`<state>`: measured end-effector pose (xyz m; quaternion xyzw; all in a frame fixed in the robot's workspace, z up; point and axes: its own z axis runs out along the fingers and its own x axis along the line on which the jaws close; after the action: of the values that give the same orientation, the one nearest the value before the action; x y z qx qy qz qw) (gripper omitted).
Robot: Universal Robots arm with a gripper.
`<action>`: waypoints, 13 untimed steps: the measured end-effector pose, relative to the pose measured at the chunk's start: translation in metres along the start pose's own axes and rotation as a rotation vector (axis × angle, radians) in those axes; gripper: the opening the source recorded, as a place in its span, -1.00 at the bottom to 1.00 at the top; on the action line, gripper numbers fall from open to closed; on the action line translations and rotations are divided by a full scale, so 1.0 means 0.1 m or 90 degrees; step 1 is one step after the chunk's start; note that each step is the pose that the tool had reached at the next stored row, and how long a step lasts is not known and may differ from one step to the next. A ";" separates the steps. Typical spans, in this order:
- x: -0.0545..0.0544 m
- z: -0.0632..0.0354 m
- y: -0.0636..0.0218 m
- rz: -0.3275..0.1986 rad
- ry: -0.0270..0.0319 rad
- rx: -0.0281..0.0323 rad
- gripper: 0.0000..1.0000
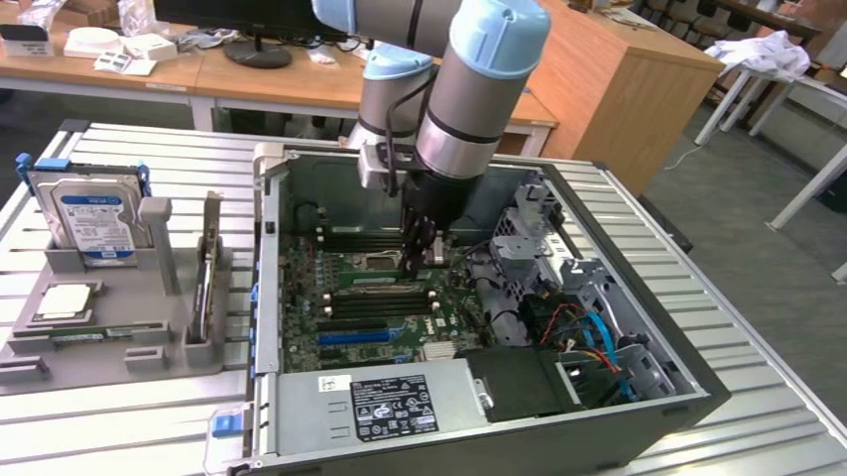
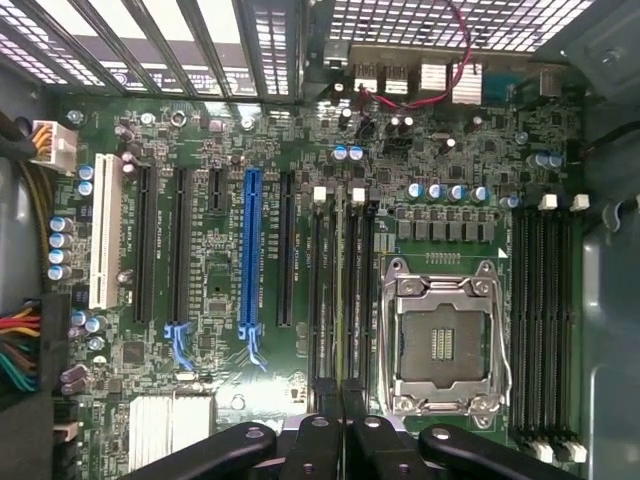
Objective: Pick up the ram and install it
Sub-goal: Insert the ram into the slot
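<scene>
Pincer [image 2: 343, 442] clamping ram [image 2: 343, 300], edge-on, long axis along black memory slots [image 2: 321, 300]

The grey computer case [image 1: 636, 421] is matt sheet metal; inside it the green motherboard [image 2: 215, 140] looks glossy, its blue slot [image 2: 250, 250] smooth plastic; my black gripper [image 2: 343, 425] shines; beneath the case, a ribbed metal table [image 1: 119, 436]
</scene>
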<state>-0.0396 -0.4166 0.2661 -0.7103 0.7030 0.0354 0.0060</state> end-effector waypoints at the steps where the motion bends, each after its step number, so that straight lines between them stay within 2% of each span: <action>1: 0.00 0.012 -0.001 0.000 0.0000 0.0000 -0.76; 6: 0.00 0.056 -0.002 0.000 0.0000 0.0000 -0.76; 13: 0.00 0.061 -0.003 0.004 -0.0001 0.0002 -0.76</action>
<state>-0.0396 -0.4166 0.2600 -0.7082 0.7051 0.0354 0.0061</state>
